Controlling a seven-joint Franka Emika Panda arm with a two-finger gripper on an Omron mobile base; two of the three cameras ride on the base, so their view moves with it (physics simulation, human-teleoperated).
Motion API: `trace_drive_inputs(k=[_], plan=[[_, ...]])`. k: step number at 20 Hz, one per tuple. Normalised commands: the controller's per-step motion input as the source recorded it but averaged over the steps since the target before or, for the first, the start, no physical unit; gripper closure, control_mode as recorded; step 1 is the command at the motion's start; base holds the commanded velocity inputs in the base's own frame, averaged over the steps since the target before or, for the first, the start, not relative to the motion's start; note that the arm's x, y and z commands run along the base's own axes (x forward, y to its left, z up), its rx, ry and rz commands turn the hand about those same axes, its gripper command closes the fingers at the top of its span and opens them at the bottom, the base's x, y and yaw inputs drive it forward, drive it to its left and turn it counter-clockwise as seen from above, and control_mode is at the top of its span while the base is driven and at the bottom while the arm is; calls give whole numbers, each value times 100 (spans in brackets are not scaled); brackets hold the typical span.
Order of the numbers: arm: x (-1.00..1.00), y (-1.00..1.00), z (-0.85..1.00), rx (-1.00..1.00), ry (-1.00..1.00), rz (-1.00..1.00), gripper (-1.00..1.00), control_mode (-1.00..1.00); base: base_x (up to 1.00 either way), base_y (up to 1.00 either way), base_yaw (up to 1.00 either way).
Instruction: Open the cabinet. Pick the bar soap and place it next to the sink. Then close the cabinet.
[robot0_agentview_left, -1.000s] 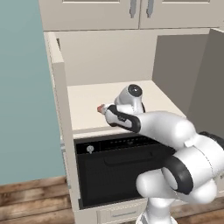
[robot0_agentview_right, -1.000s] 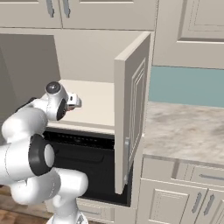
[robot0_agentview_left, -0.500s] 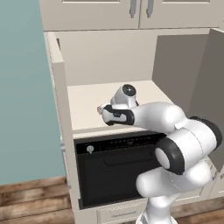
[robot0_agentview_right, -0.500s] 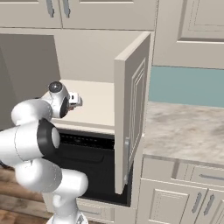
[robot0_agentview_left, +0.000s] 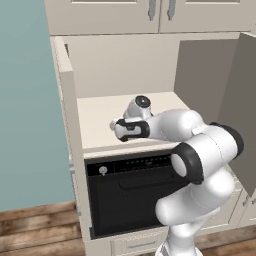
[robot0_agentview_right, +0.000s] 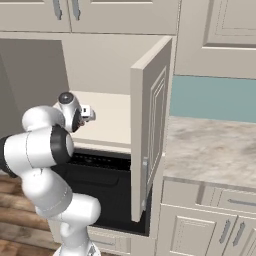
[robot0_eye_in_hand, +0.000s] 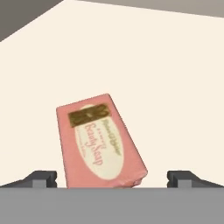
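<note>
Since a second ago your arm raised its elbow and the gripper (robot0_eye_in_hand: 112, 179) pushed further in over the cabinet (robot0_agentview_left: 125, 65) floor, while both doors stayed swung wide. Your gripper stood fully spread and had hold of nothing; the two dark fingertips (robot0_eye_in_hand: 41, 178) showed well apart at the bottom of the hand view.

What your next move turned on was this: the bar soap (robot0_eye_in_hand: 99, 141) lay directly ahead of the gripper, between the two tips and closer to the left-hand one, with clear gaps on both sides. It rested flat on the cabinet floor, near the front edge, toward the left door. Its long axis ran away from the hand, skewed a little, the far end leaning toward the left tip's side, so the jaws looked set to close across its short width. To my eye a small twist of the wrist would have squared them to its long sides before you went down.

You had a flat pink rectangular packet to deal with, with crisp edges, a pale oval label and a small dark-gold patch at the far end. It looked smooth and could slip if pinched near a corner. Around it the cabinet interior was plain matte cream, the doors raised-panel.
</note>
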Motion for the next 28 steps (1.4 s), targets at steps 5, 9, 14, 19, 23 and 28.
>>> trace_drive_inputs(k=[5,9,14,19,23,28], plan=[[30,0,-6,-1,6,0,-100,-100,0,0,0],[20,5,-14,-2,7,1,-100,-100,0,0,0],[13,9,-19,-2,5,2,-100,-100,0,0,0],[8,8,-12,-2,4,3,100,-100,0,0,0],[2,2,-1,0,3,3,100,-100,0,0,0],[-15,1,0,0,0,1,100,-100,0,0,0]])
